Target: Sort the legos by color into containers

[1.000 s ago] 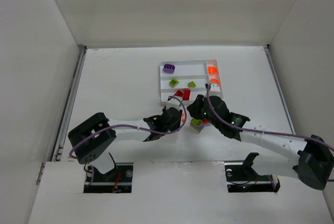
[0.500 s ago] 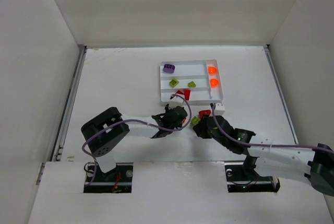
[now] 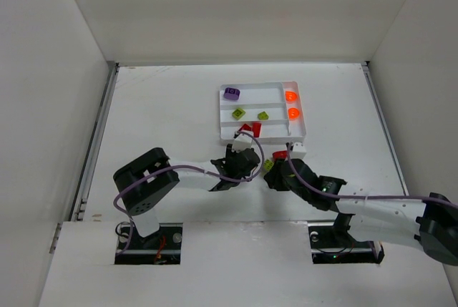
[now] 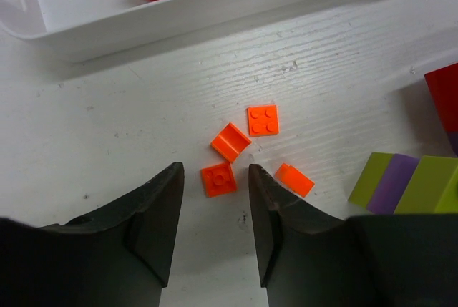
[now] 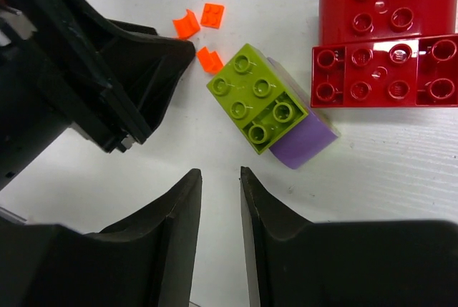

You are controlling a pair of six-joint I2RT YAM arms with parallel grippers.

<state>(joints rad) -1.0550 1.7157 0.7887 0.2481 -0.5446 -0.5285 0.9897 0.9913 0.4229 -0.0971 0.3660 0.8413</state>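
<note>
Lego [image 4: 218, 179] in orange lies between left gripper's [image 4: 215, 175] parted fingertips.

Glossy plastic red bricks [image 5: 386, 71], matt orange plates [image 4: 262, 119], grainy white-painted table [image 4: 343, 56], smooth white tray [image 4: 215, 10]

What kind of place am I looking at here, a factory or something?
Most likely a lab test bench rather than a factory: a small white-walled booth, a left arm and right arm bolted at the table's near edge, and only toy bricks and a sorting tray to practise on.
</note>
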